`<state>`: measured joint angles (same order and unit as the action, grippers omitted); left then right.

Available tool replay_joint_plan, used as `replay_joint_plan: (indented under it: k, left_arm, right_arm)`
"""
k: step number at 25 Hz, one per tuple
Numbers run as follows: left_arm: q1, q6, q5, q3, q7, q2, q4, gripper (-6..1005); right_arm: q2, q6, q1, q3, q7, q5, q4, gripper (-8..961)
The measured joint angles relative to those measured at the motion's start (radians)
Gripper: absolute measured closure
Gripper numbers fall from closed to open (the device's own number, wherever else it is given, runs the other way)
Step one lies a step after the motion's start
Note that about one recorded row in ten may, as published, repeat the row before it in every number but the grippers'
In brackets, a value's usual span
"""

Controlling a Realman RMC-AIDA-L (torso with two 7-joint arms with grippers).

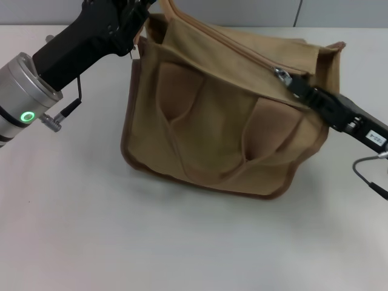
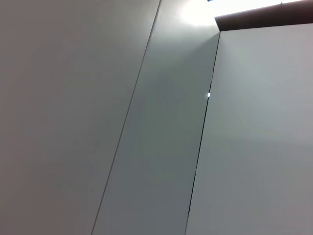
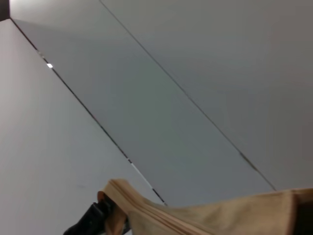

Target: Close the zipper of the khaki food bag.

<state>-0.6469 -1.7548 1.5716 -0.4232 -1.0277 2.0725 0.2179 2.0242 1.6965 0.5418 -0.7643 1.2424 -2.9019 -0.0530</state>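
Tan canvas fills the middle of the white table (image 1: 182,242): the bag (image 1: 224,121) stands with its hanging carry handle facing the camera. Along its top runs the zipper (image 1: 242,51), the silver pull (image 1: 281,75) near the right end. The right gripper (image 1: 295,83) sits at that pull, jaws closed on it as far as the head view shows. At the far left corner of the bag, the left gripper (image 1: 136,24) meets the fabric; its jaws are shut on it.
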Motion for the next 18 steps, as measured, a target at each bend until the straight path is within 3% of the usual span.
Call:
replay_joint_plan:
  k: [11,18]
  left_arm:
    - [0.009,0.002,0.0,0.0,0.0,0.0,0.0,915]
    - [0.018,0.006,0.0,0.0,0.001,-0.002,0.0,914]
  right_arm:
    - [-0.01,0.052,-0.04,0.001,0.007,0.031,-0.051,950]
    - [-0.002,0.204,-0.076,0.001,-0.117,0.082,-0.057,932]
